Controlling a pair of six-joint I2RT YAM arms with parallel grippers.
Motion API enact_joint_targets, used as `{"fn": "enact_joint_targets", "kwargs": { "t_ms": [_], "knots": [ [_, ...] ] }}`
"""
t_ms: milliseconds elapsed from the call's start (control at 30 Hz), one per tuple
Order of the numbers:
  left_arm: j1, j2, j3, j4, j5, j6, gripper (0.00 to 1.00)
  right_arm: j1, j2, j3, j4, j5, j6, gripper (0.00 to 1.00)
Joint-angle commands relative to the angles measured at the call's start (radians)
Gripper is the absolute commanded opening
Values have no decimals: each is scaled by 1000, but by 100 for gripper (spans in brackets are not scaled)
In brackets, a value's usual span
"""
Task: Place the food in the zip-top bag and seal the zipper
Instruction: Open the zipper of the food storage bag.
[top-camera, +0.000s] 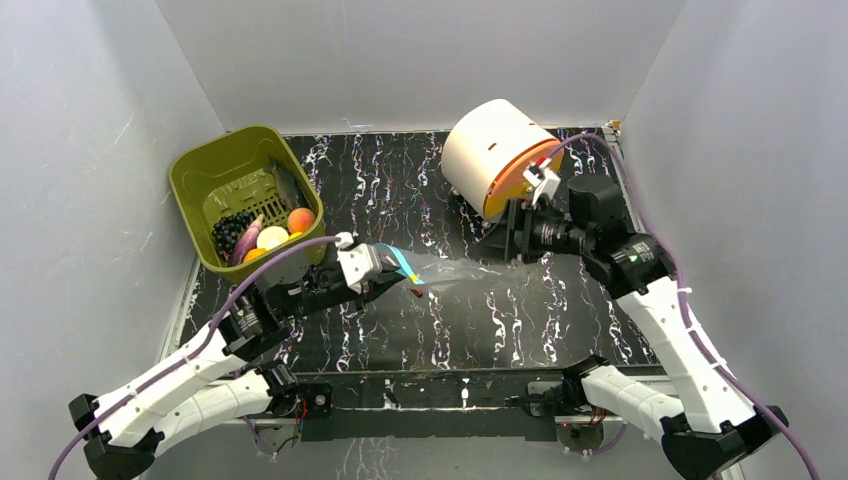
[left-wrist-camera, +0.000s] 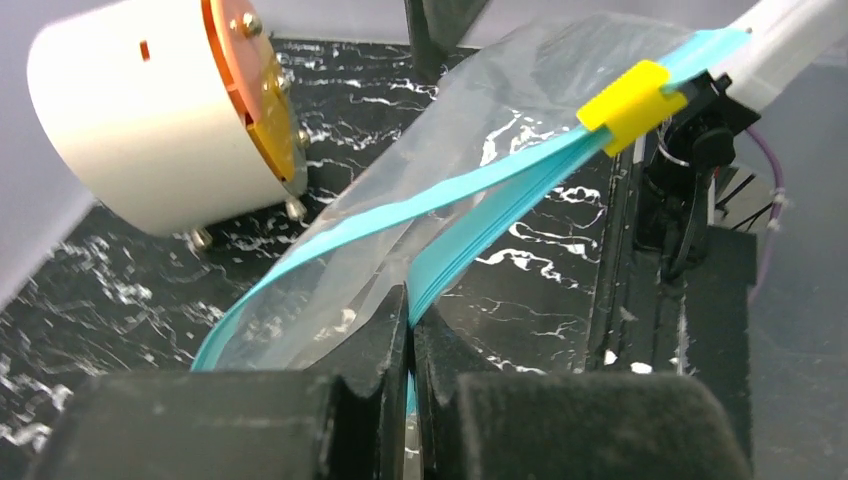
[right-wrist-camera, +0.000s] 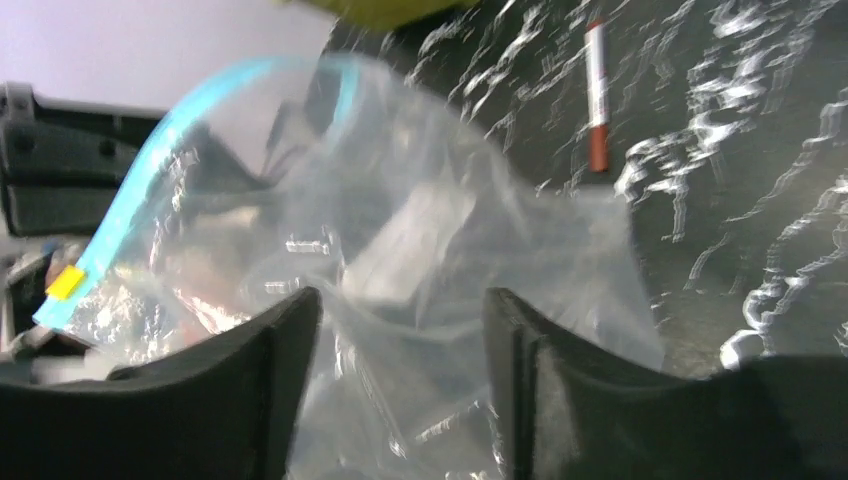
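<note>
Only the top view shows food (top-camera: 272, 237) in the basket (top-camera: 195, 165).

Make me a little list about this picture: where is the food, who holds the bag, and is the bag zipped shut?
food: toy food all in the green basket, none seen in the bag
bag: clear bag, stretched between the two grippers
zipper: blue zipper not shut, its two strips parted; yellow slider near one end
left gripper: left gripper shut on the zipper
right gripper: right gripper open, bag plastic between its fingers
other: red-tipped pen lying on the table
</note>
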Motion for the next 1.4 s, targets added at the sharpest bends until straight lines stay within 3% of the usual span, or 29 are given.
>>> {"fn": "enact_joint_targets", "kwargs": {
  "t_ms": [0,133,300,600,900,1100,1367],
  "knots": [
    [-6,28,15,3,-107,-180,0,2,-4,210,-28,417,4,74],
    [-5,54,26,6,-232,-315,0,3,3,311,-71,625,24,84],
    [-5,92,88,-6,-423,-526,0,3,-38,312,-24,678,50,87],
    [-5,139,175,-29,-525,-733,0,2,-19,269,7,534,111,79],
    [-5,288,363,-314,-666,-875,0,2,-8,220,61,382,146,70],
    [-1,392,473,-465,-731,-1035,0,3,-9,235,37,425,130,68],
    [14,464,519,-464,-711,-1232,0,3,-39,193,47,426,154,64]
  ]
}}
